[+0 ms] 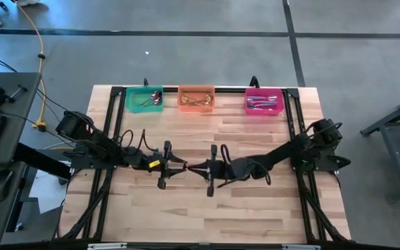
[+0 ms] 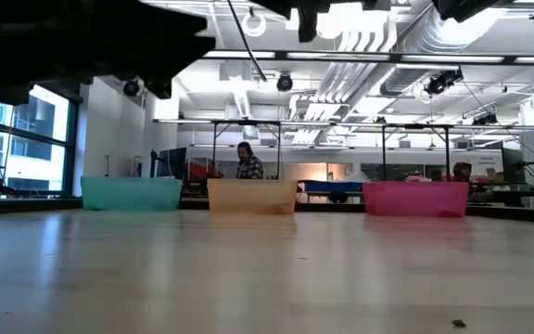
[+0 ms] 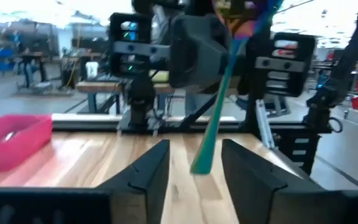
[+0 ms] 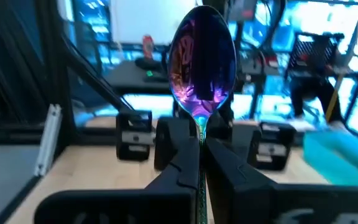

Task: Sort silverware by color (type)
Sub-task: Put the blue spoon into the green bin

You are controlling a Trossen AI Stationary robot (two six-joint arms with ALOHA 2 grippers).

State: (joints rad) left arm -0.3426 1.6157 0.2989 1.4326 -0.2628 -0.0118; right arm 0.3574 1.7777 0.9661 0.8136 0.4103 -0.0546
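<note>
Iridescent purple-blue spoon [image 4: 202,62] with a teal handle, held upright above the middle of the table [image 1: 207,215], bowl up, handle clamped between the closed fingers of the right gripper [image 4: 201,149]. Seen also from the left wrist view as a slanting teal handle [image 3: 216,118] hanging ahead of the left gripper [image 3: 194,168], whose fingers stand apart around empty air, touching nothing. Both grippers close together at mid-table in the high view, left gripper [image 1: 174,165] facing right gripper [image 1: 205,169], tips nearly meeting.

Along the far edge, three bins in a row: green bin [image 1: 144,99] with a few utensils inside, orange bin [image 1: 196,98] with gold pieces, pink bin [image 1: 264,101] with bluish-purple ones. No loose silverware visible on the bare table.

Judged step: late in the sort, probably the last piece, mid-handover between the arms. Next move calls for handing this spoon to the left gripper. Left fingers must close on the handle before the right ones let go.
</note>
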